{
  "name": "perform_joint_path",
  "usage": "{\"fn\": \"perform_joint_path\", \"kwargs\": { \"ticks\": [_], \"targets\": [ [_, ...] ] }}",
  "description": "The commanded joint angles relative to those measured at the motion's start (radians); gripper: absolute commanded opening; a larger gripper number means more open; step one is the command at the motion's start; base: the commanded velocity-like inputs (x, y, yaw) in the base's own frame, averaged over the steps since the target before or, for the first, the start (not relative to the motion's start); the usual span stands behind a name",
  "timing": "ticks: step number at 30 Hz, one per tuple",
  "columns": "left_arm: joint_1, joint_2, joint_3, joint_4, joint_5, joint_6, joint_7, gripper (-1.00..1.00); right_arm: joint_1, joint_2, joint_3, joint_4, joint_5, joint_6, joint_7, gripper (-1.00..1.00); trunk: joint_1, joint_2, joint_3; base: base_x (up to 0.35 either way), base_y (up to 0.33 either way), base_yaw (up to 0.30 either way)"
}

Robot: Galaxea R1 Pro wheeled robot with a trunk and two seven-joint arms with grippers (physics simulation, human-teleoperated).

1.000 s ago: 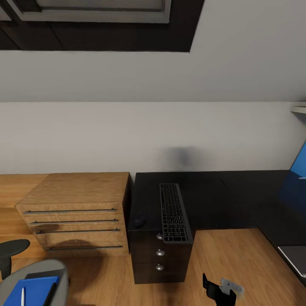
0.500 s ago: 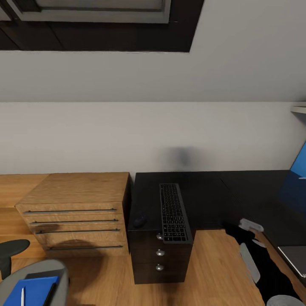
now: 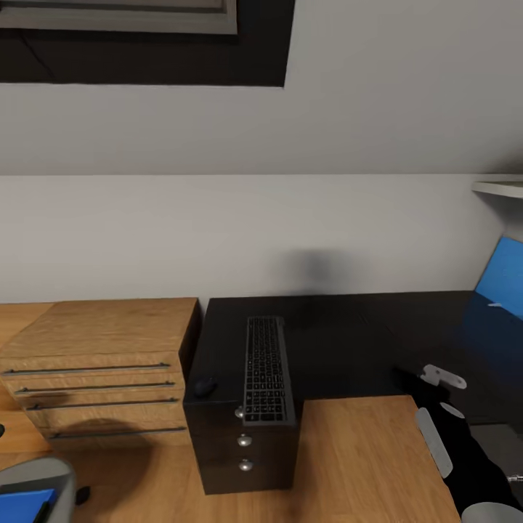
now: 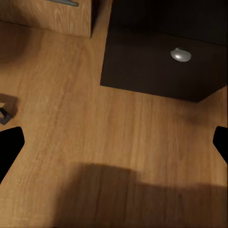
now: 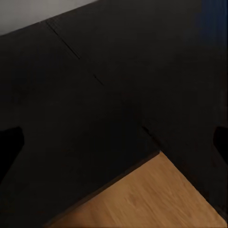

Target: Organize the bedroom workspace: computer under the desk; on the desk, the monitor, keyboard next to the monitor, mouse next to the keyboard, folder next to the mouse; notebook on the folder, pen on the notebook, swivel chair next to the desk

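Lying on the bench (image 3: 349,341), the keyboard (image 3: 266,369) is seen with its long axis running toward the wall, the mouse (image 3: 204,386) just beside it. The right pincer (image 3: 428,381), nearer than the left, is held spread and empty over the bench, the keyboard well off toward the left arm's side.

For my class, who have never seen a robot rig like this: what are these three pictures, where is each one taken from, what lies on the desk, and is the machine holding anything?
These are simulator renders from a wheeled two-armed robot in a bedroom. The large picture comes from its head camera, looking down at a black desk. On the desk lie a keyboard and, beside it, a small black mouse. A wooden cabinet stands next to the desk, and a corner of the blue folder shows on the swivel chair. The right arm reaches toward the desk, ending in the right end effector. The other two pictures come from cameras on the wrists. The left one looks at the floor and the desk's drawer unit; the right one looks at the desk top. Both end effectors appear open and empty.
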Motion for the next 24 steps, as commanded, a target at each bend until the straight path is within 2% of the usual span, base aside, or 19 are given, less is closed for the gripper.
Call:
{"fn": "perform_joint_path", "kwargs": {
  "ticks": [1, 8, 12, 24],
  "targets": [
    [-0.001, 0.001, -0.008, -0.001, 0.002, -0.004, 0.009, 1.0, 0.0, 0.0, 0.001, -0.001, -0.009, 0.003, -0.005, 1.0, 0.0, -0.001, -0.001, 0.011, -0.291, -0.209],
    [-0.001, -0.001, -0.008, -0.001, -0.008, -0.006, 0.015, 1.0, 0.0, -0.002, -0.001, 0.0, -0.01, 0.002, -0.005, 1.0, 0.0, -0.001, -0.001, 0.003, -0.095, -0.248],
    [-0.001, -0.002, -0.007, -0.001, -0.008, -0.006, 0.014, 1.0, 0.0, -0.002, -0.025, 0.002, -0.01, 0.001, -0.004, 1.0, 0.0, -0.001, -0.001, 0.0, -0.013, -0.264],
    [-0.001, -0.002, -0.005, -0.02, -0.007, -0.007, 0.016, 1.0, 0.0, -0.002, -0.036, 0.003, -0.01, 0.001, -0.001, 1.0, 0.0, -0.001, -0.001, 0.0, -0.001, -0.233]
  ]
}}
